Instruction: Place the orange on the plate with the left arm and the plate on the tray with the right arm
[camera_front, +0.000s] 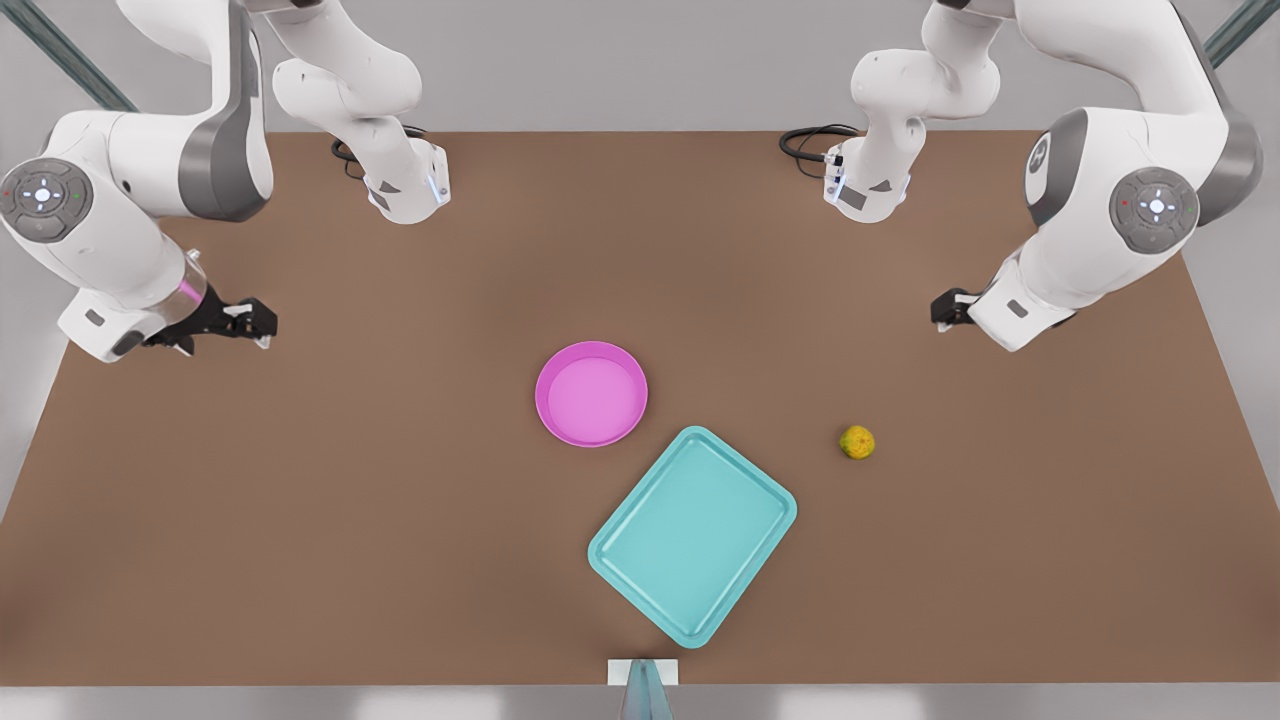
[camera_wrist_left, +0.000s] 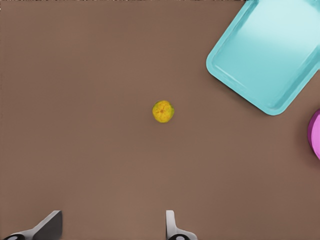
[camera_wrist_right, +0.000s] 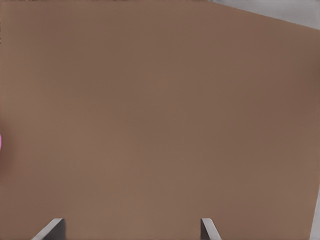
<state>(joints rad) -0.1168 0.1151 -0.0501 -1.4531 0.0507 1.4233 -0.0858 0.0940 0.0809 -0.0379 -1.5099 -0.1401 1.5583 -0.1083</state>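
**A:** Where's the orange (camera_front: 857, 442) sitting?

**B:** I see it alone on the brown table (camera_front: 400, 520), off toward the front view's right, well apart from the teal tray (camera_front: 693, 535). The pink plate (camera_front: 591, 393) lies just beside the tray's far corner, nothing in it.

**A:** And the left gripper (camera_front: 942, 310)?

**B:** Up at the front view's right, above the table and away from the orange, nothing in its hold. From my left wrist view the orange (camera_wrist_left: 163, 111) lies out ahead of the spread fingers (camera_wrist_left: 171, 226), with the tray's corner (camera_wrist_left: 240, 75) off to one side.

**A:** The right one?

**B:** The right gripper (camera_front: 250, 320) hangs at the front view's left, well away from the plate. Its fingers (camera_wrist_right: 208, 229) stand wide apart over bare table, gripping nothing.
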